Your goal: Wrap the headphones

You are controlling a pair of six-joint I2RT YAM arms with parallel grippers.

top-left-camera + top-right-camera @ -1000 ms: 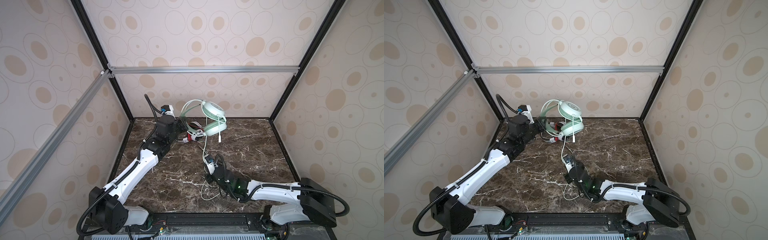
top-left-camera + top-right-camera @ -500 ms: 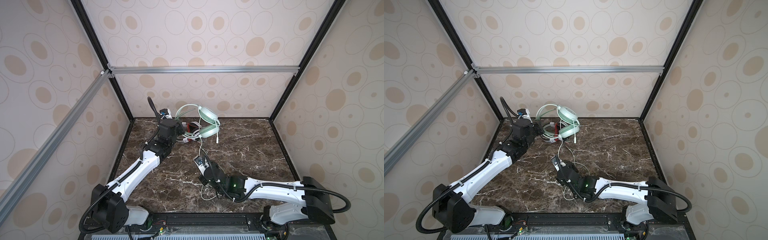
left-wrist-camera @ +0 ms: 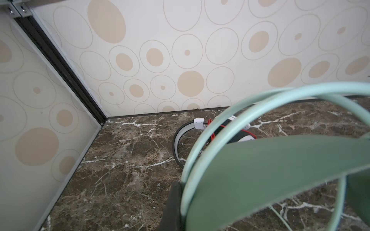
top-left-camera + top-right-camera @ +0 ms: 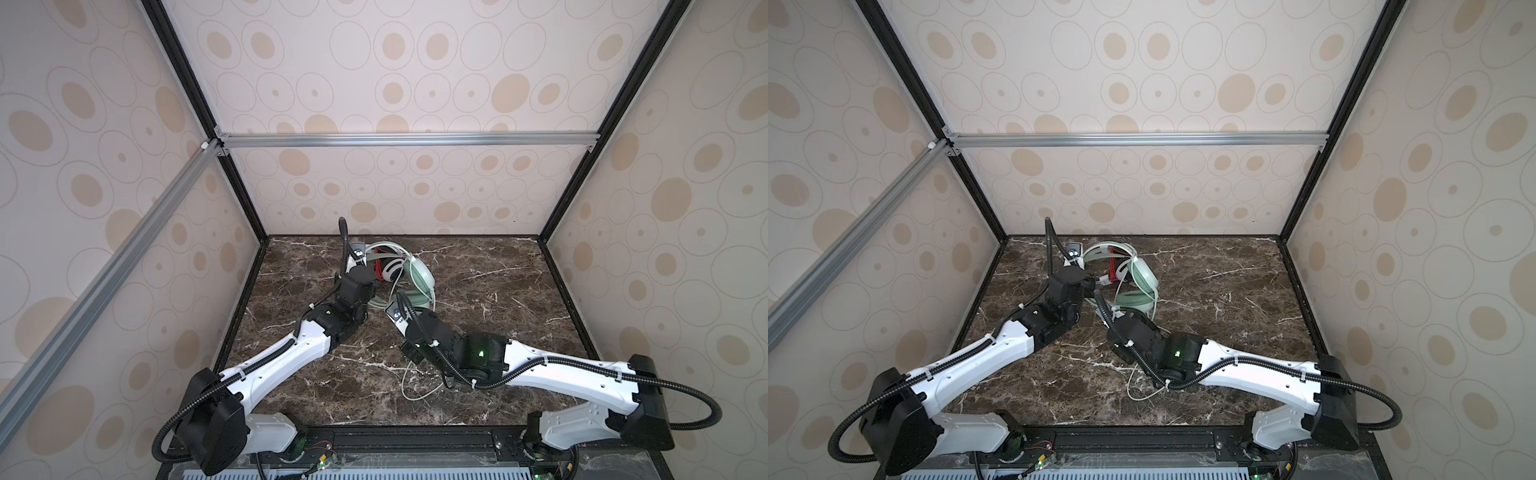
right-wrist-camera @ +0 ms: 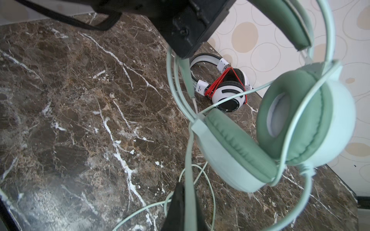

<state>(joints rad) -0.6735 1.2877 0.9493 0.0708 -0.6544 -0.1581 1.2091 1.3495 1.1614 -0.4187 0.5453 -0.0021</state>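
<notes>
1. The white headset (image 5: 230,96) lies on the table (image 4: 519,340) near the back wall. Its red cord (image 5: 219,83) is wound round it, so that 1 looks finished.
2. The green headset (image 5: 300,130) is the 1 in hand. It appears to hang clear of the table, just in front of the white headset.
3. The left end effector (image 3: 180,200) is pressed together on the headband (image 3: 280,170). Only 1 of its fingers shows in the left wrist view.
4. The right end effector (image 5: 188,202) pinches the green cord (image 5: 189,156), which runs taut from it up to the cups (image 5: 240,150).
5. Strands of green cord already cross the cups. The rest lies in loose loops on the table beside the right end effector, as both top views show.
6. Judged from this, the wrap of the 2nd headset is partway done.
7. The next move calls for the right end effector to carry the pinched cord round the cups again, keeping tension.
8. Meanwhile the left end effector should hold the headband steady.
9. A fresh pinch further along the slack will probably be needed. The 2 end effectors sit close together, so the path must avoid a clash.
</notes>
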